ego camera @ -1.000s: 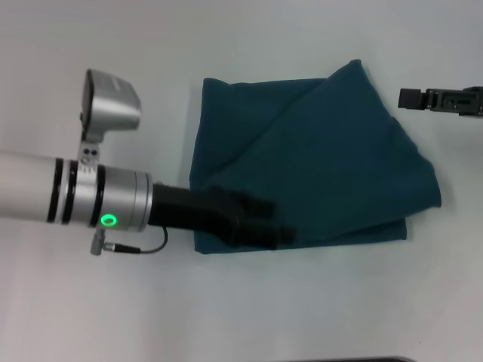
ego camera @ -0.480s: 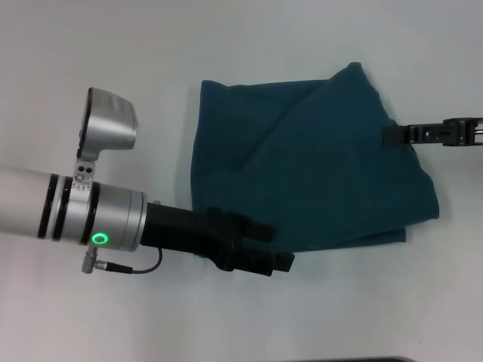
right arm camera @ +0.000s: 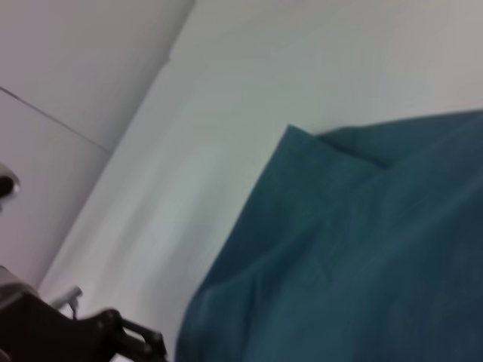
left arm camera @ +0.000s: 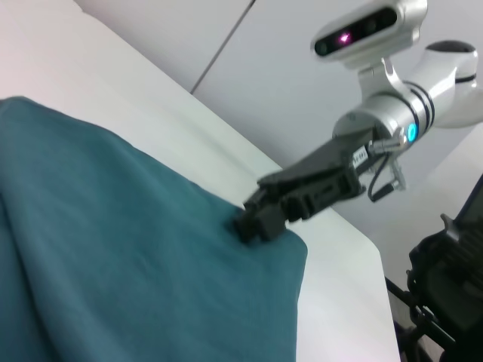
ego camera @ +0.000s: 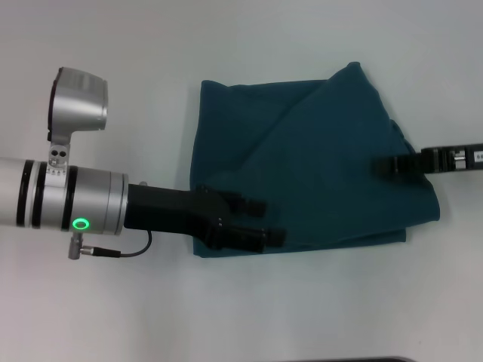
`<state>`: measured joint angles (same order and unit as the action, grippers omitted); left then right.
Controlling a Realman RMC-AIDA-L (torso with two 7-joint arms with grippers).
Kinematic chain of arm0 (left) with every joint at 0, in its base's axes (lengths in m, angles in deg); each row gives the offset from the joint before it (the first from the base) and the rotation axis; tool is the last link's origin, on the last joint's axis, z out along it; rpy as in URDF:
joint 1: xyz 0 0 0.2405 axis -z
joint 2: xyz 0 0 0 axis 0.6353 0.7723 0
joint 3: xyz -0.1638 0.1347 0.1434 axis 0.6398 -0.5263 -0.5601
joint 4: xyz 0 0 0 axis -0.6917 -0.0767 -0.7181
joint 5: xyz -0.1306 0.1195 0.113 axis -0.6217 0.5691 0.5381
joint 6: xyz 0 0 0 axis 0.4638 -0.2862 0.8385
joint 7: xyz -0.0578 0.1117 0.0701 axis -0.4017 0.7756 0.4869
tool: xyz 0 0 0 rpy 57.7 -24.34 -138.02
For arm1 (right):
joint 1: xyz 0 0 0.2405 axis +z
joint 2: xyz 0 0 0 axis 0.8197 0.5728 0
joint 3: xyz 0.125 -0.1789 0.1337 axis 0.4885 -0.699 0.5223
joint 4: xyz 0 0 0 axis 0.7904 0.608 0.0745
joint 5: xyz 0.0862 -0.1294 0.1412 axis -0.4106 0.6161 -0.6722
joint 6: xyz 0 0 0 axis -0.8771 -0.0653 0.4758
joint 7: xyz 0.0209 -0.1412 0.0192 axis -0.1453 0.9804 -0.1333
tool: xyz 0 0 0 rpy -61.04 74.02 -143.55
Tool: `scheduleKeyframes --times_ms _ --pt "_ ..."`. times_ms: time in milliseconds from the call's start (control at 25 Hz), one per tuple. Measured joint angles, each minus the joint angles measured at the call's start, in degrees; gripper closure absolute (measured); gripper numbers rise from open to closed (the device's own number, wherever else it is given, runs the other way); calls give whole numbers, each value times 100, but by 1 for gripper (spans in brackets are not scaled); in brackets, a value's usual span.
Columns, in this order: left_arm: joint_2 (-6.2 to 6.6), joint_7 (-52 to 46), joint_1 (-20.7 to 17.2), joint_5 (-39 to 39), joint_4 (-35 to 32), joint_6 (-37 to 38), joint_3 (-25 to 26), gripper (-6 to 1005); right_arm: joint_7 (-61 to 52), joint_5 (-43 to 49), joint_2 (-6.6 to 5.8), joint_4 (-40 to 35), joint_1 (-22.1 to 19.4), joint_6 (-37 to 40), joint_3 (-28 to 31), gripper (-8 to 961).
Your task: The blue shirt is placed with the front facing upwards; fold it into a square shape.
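Observation:
The blue shirt (ego camera: 309, 162) lies folded into a rough square on the white table, plain teal side up; its lettering and collar are hidden. My left gripper (ego camera: 263, 220) is open, with its fingers spread low over the shirt's near left corner. My right gripper (ego camera: 381, 166) reaches in from the right and sits at the shirt's right edge. The left wrist view shows the right gripper (left arm camera: 253, 222) touching the shirt (left arm camera: 128, 264) at its edge. The right wrist view shows the shirt (right arm camera: 362, 249) and the left gripper (right arm camera: 128, 341) farther off.
The white table (ego camera: 317, 302) surrounds the shirt on all sides. The left arm's silver wrist and camera (ego camera: 75, 113) stand left of the shirt. A dark strip (ego camera: 339, 360) marks the table's near edge.
My right gripper came nearer and inward from beyond the shirt's far right onto its right edge. My left gripper dipped off the near edge, then came back over the near left corner.

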<state>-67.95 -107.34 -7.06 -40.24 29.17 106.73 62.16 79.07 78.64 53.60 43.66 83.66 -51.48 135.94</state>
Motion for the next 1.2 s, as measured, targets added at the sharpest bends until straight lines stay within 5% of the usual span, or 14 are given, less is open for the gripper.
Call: scheduleKeyframes --times_ms 160,240,480,720,1200 --pt "-1 -2 3 -5 8 -6 28 230 -107 238 -3 -3 -73 15 1 549" --pt "-2 -7 13 -6 9 -23 29 229 -162 326 -29 14 -135 -44 24 766" --pt "-3 -14 40 -3 13 -43 34 229 -177 339 -142 161 -312 -395 65 919" --pt "-4 -16 14 3 70 -64 123 228 -145 -24 -185 495 -318 -488 578 912" --pt "3 -46 65 -12 210 -477 1019 227 17 -103 38 490 249 148 580 911"
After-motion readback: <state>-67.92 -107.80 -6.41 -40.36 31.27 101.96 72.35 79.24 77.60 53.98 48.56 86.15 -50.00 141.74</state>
